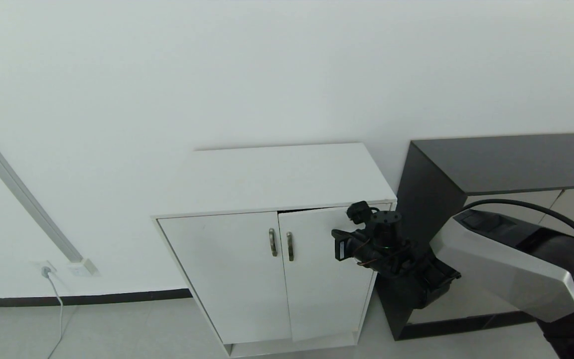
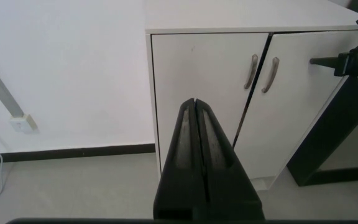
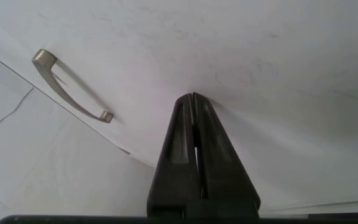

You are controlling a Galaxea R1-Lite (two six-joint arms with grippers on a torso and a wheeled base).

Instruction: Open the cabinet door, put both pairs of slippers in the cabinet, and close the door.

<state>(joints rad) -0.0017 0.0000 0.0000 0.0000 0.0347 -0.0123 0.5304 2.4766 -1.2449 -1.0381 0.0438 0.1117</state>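
Head view: the white cabinet stands on the floor with its back to the wall. Its left door is flush, while its right door stands slightly ajar, with a thin dark gap along its top edge. Two metal handles sit side by side at the meeting edges, the left handle and the right handle. My right arm comes in from the right and crosses the outer part of the right door, covering part of that door's right edge. Right wrist view: my right claw has its fingers pressed together and grips nothing. Its tips meet the plain face of the right door, to one side of the right handle; I cannot tell whether they press on the panel or merely rest there. Left wrist view: my left claw is likewise closed tight and empty, held low before the left door and well apart from it. This view also gives the dark slit between the two doors and my right arm reaching the right door from the side. The doors hide the inside of the cabinet. Just beside the cabinet on the right stands a dark sideboard, cut off at the frame's edge and partly covered by my arm. To the left, a socket low on the wall carries a cable that runs down past the bottom edge, and a grey strip slants down the wall to end near the socket.
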